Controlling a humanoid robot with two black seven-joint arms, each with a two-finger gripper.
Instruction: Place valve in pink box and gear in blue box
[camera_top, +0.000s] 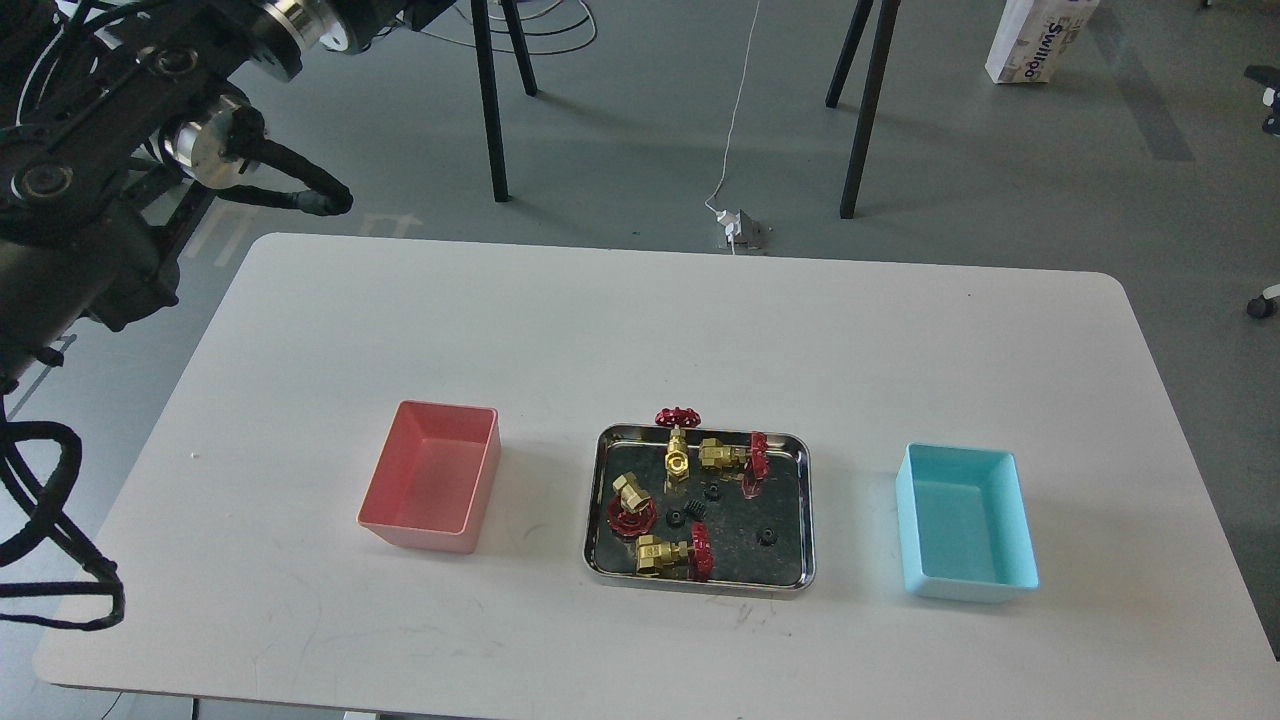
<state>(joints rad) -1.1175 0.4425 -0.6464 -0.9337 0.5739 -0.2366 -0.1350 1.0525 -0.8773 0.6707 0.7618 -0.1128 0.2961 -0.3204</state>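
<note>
Left arm (90, 190) sits up top-left, well away from the steel tray (600, 500) and off the table (400, 320); its far end isn't clearly visible, so can't tell whether the jaws are apart or together. Right arm not in view, only a bit of its gripper at the right edge, near the top. Pink box (385, 495) is left of the tray w/ a gap between, and looks empty. Tray itself holds all 4 valves: 1 at its left side (630, 503), 1 at front (672, 555), 1 upright at the back rim (678, 445), 1 lying at back right (732, 455). About 4 tiny black gears lie on the tray floor, e.g. 1 mid-tray (696, 508) and 1 alone toward the tray's right (766, 537). Blue box (915, 520) is right of the tray, also apart, also empty. So, my read: nothing sorted yet, 0 parts moved; every valve and gear is left to do.
</note>
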